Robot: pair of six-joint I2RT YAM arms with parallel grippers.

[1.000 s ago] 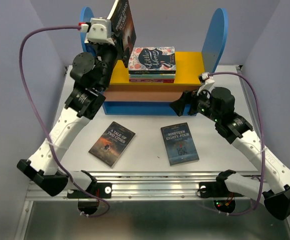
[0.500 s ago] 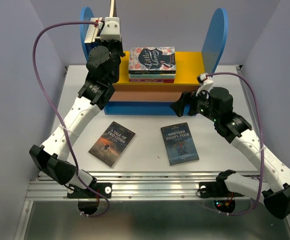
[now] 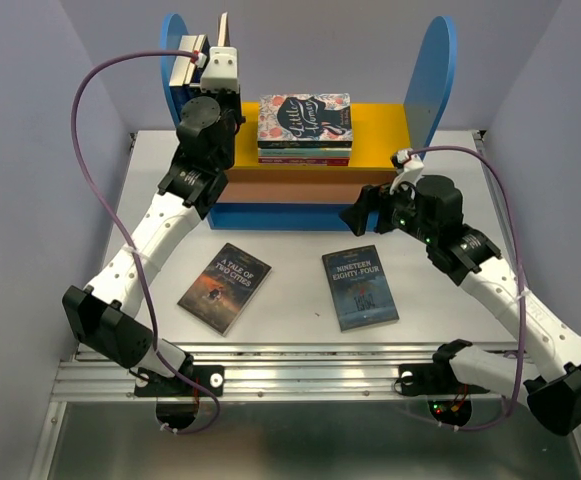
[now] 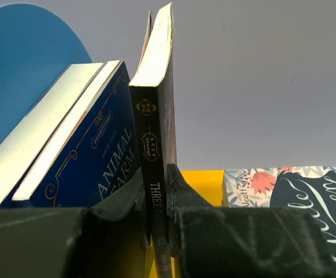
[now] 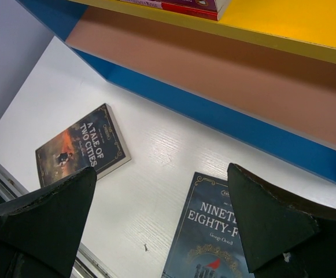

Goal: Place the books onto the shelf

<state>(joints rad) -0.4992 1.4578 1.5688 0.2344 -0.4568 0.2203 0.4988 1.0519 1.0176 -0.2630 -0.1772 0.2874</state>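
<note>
Three Days, the thin dark paperback with gold spine lettering (image 4: 153, 116), has gone from tilted with its cover facing up a second ago to standing upright and edge-on at the left end of the small blue-sided bookshelf (image 3: 432, 70). The left arm has swung it leftward over the yellow upper board (image 3: 380, 128), and the left end effector (image 4: 156, 194) is closed narrowly on the lower part of its spine, one finger on each cover.

It now stands just beside the blue Animal Farm paperback (image 4: 107, 156). That book leans with a second pale-edged book (image 4: 34, 145) against the rounded blue left side panel (image 4: 23, 58). Whether Three Days' bottom edge already rests on the board cannot be told, as the fingers hide it.

I judge this placement close to done. What remains is letting go and seeing that the book leans on its neighbours rather than tipping toward the floral Little Women stack (image 3: 305, 125).

The right end effector (image 5: 162, 194) has barely moved. It hangs wide open with nothing in it, above the white counter (image 3: 300, 255), where A Tale of Two Cities (image 3: 225, 287) and Nineteen Eighty-Four (image 3: 360, 288) lie flat, still to be shelved.
</note>
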